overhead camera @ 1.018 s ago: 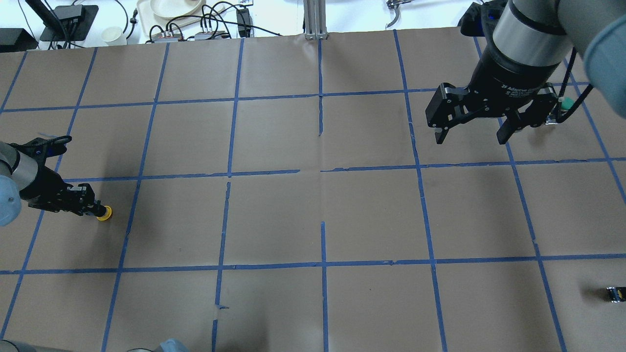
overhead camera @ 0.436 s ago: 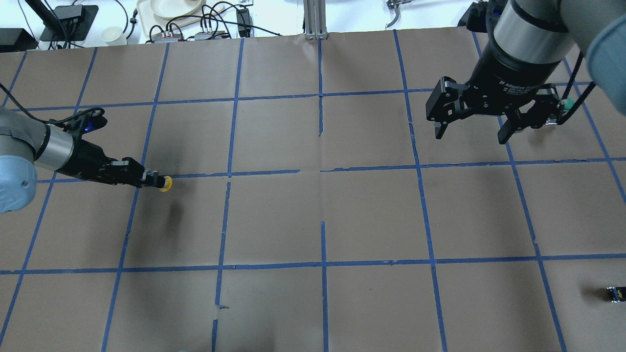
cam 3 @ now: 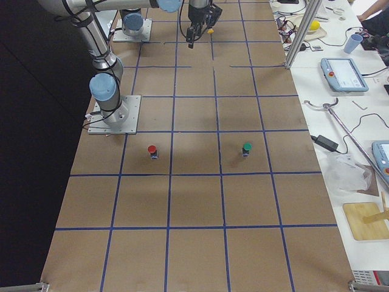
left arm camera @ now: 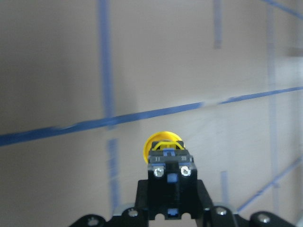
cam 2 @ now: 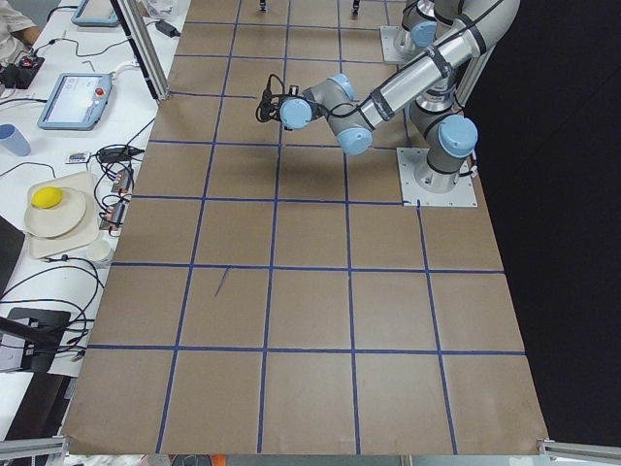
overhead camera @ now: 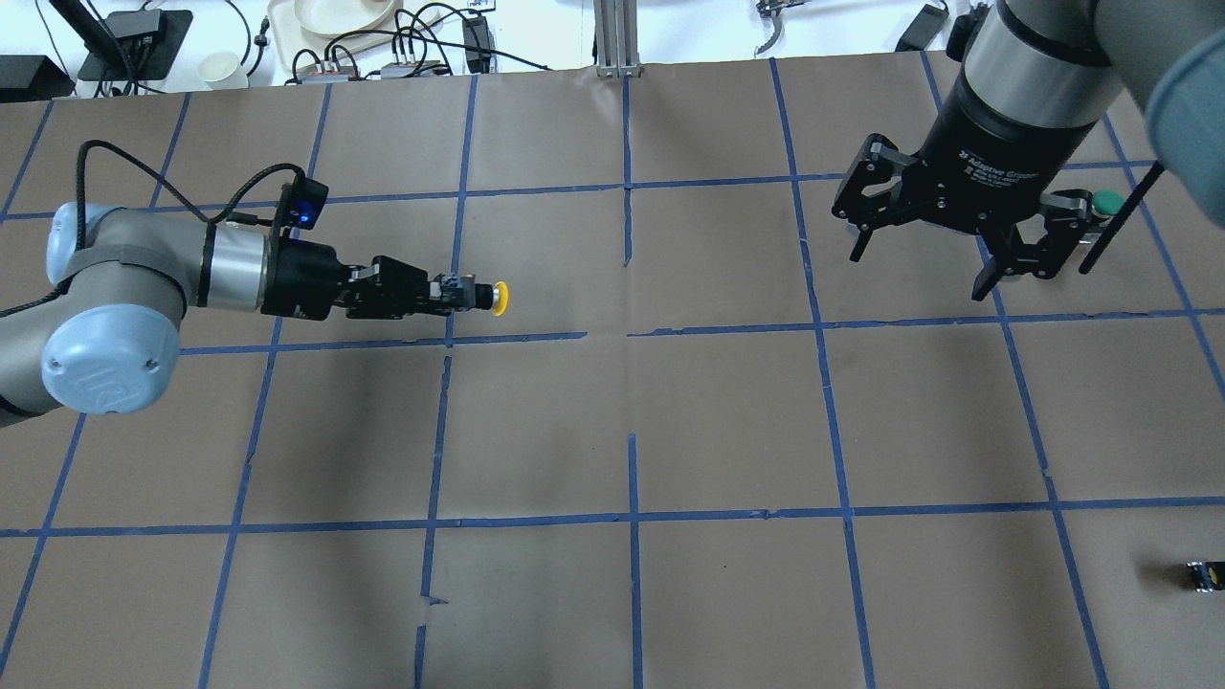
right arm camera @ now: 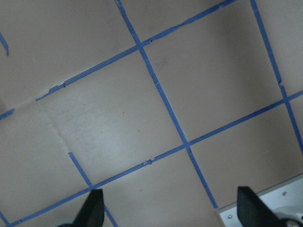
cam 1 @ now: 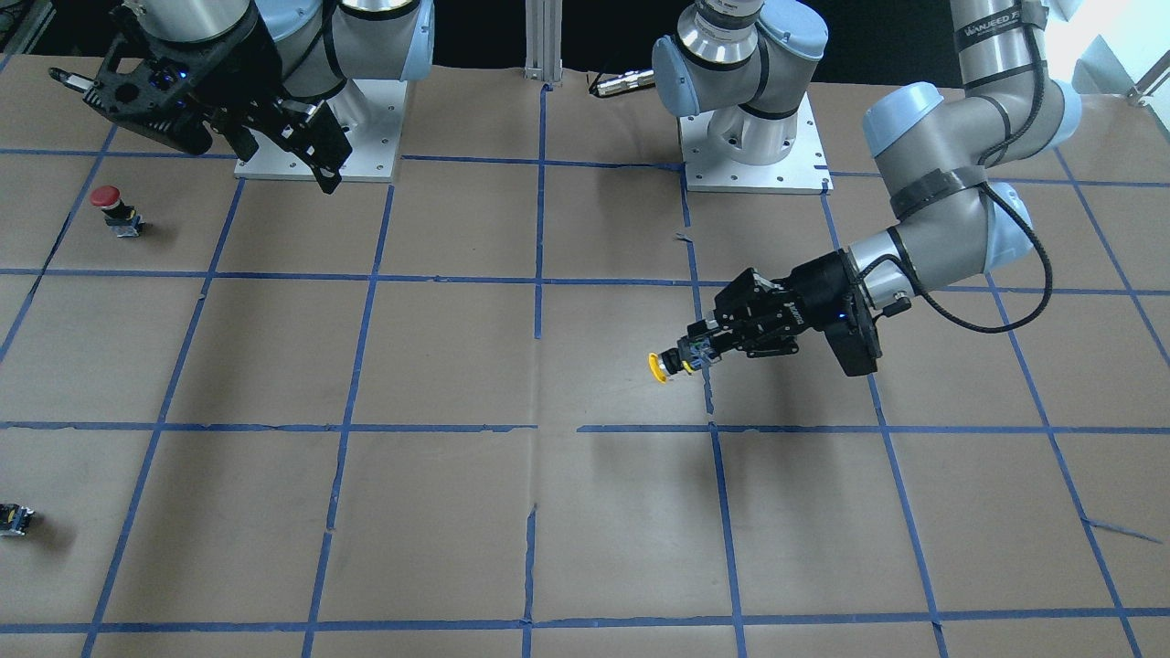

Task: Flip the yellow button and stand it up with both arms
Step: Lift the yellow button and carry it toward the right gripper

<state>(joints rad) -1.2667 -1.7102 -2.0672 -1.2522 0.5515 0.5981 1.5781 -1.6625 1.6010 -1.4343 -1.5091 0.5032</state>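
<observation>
The yellow button (overhead camera: 488,296) is held sideways in the air in my left gripper (overhead camera: 459,293), its yellow cap pointing toward the table's middle. In the front-facing view the button (cam 1: 665,364) sticks out of the left gripper (cam 1: 696,352), with its shadow on the paper below. The left wrist view shows the jaws shut on the button's black-and-grey body (left arm camera: 169,176), the cap beyond it. My right gripper (overhead camera: 917,274) hangs open and empty above the far right of the table. Its fingertips (right arm camera: 93,208) frame bare paper in the right wrist view.
A red-capped button (cam 1: 110,203) stands near the right arm's base. A green-capped button (cam 3: 247,148) stands on the right side, partly hidden behind the right gripper in the overhead view. The red-capped button's dark base shows at the right edge of the overhead view. Brown paper with blue tape grid covers the table (overhead camera: 632,421).
My left arm has swung from the table's left edge toward the centre, carrying the yellow button in the air. The right gripper has turned slightly and stays open.
</observation>
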